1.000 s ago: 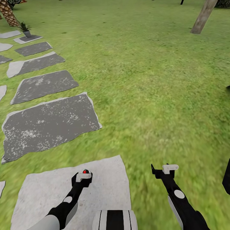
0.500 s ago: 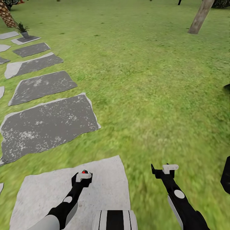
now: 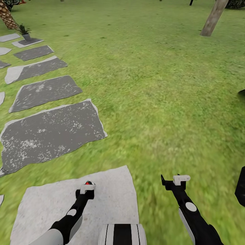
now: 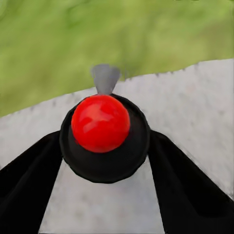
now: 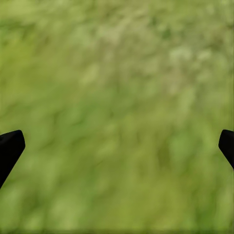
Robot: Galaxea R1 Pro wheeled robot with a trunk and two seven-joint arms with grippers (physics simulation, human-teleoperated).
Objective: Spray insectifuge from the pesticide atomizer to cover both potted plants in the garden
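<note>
Pesticide atomizer [image 4: 104, 139] is sitting between the left gripper's [image 3: 87, 189] fingers [image 4: 29, 183], which are closed against its black body; red tip [image 3: 88, 182] facing back up toward the wrist camera. The assembly is hanging over a pale stepping stone [image 3: 112, 200] at the lawn's [image 3: 153, 85] edge. Right gripper [image 3: 175, 182] is riding spread wide with nothing between its fingertips, grass below. One potted plant [image 3: 24, 31] is standing far ahead and to the left, on a small slab near the palm trunk [image 3: 7, 15]; the second plant is not identifiable. Judgement: the holding left arm is on the plant's side, so the approach runs forward-left along the stones before any spraying.
</note>
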